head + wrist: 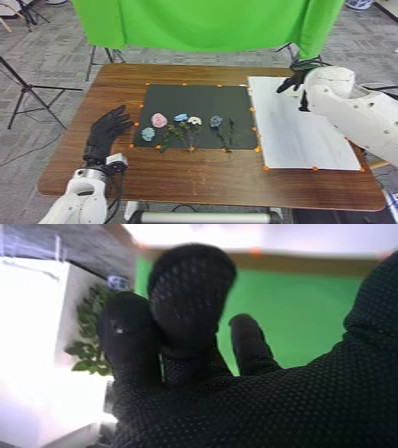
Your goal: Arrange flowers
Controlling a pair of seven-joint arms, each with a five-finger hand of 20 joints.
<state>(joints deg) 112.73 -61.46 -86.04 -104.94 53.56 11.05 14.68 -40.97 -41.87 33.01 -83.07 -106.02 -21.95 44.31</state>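
Head view: a brown wooden bench point(178, 187) is filling most of the scene, with a green cloth point(204, 25) hanging beyond its far edge. On the bench's right side a white sheet point(293, 145) is lying flat, and a black mat point(187, 95) is lying just left of it. The left robot hand point(110, 126) is staying partly open, fingers loosely bent, near the mat's left edge (whether it is touching the bench, I cannot tell). The right robot hand point(296, 80) is hanging over the far part of the sheet, well apart from the flowers. In the right wrist view, the right robot hand point(222, 409) is holding nothing, its fingers extending and its thumb standing apart.

On the mat's near half, flowers are lying in a loose row: from left, pale blue point(148, 133), pink point(159, 120), light blue point(181, 117), white point(195, 120) and grey-blue point(216, 121). Small orange markers point(315, 168) are dotting the edges of mat and sheet.
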